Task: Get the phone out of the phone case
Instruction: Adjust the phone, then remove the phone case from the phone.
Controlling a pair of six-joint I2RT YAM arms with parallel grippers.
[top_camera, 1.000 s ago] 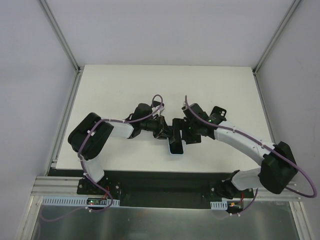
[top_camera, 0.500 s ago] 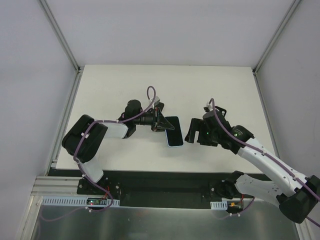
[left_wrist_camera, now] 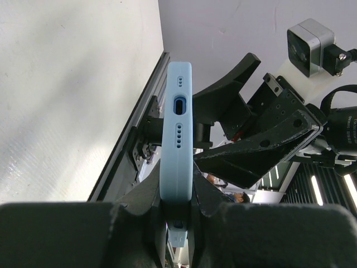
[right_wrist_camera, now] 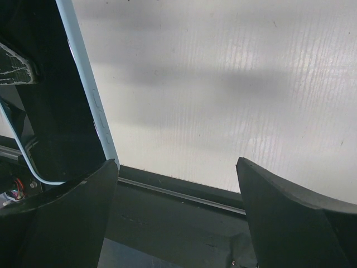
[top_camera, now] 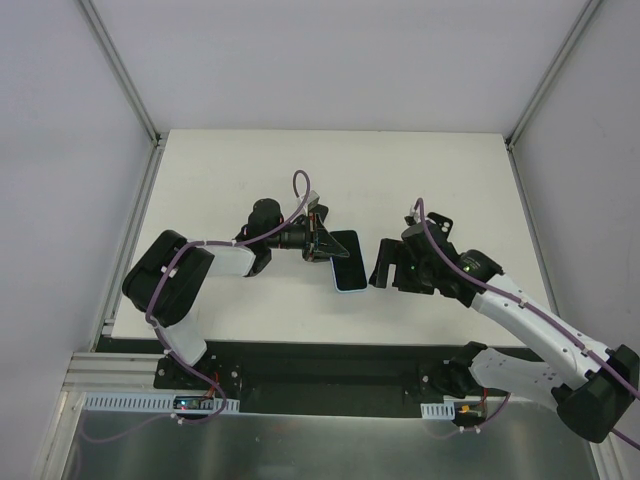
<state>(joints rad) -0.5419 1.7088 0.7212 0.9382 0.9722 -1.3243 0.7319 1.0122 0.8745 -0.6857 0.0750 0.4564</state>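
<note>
1. The table (top_camera: 250,170) on my top feed is a plain white matte board, with soft grey shadows around the middle.
2. Aluminium rail (top_camera: 133,235) runs along the 9 o'clock edge, and there's another at 3 o'clock.
3. Black mounting strip (top_camera: 330,362) at 6 o'clock carries both arm bases.
4. The phone case (top_camera: 350,288) sits near centre, but tbh I can't tell if it's touching the board.

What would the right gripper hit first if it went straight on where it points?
Probably the phone case with the phone in it, held by the left gripper. The right gripper, open, points at it from nearby. Its wrist view puts the case beside one finger, so it might only graze.
</note>
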